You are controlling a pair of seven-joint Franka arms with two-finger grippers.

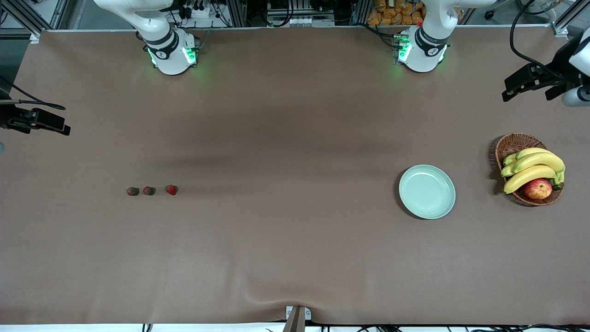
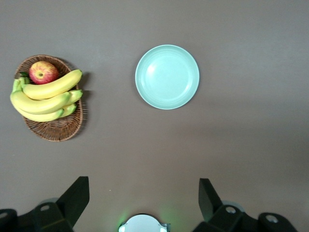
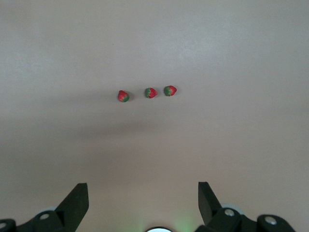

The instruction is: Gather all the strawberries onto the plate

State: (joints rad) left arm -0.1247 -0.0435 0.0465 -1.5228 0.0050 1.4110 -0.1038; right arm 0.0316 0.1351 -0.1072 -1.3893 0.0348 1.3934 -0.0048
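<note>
Three strawberries lie in a row on the brown table toward the right arm's end: one (image 1: 132, 191), a second (image 1: 149, 190) and a third (image 1: 171, 189). The right wrist view also shows the first (image 3: 170, 90), second (image 3: 151, 93) and third (image 3: 123, 96). The pale green plate (image 1: 427, 191) sits empty toward the left arm's end, also seen from the left wrist (image 2: 167, 77). My right gripper (image 3: 143, 193) hangs open high over the table near its base, holding nothing. My left gripper (image 2: 144, 193) is likewise open and empty, high above the table with the plate in its view.
A brown wicker basket (image 1: 516, 143) holds bananas (image 1: 534, 168) and a red-yellow apple (image 1: 538, 188), beside the plate at the left arm's end of the table; its rim (image 2: 53, 130) shows from the left wrist.
</note>
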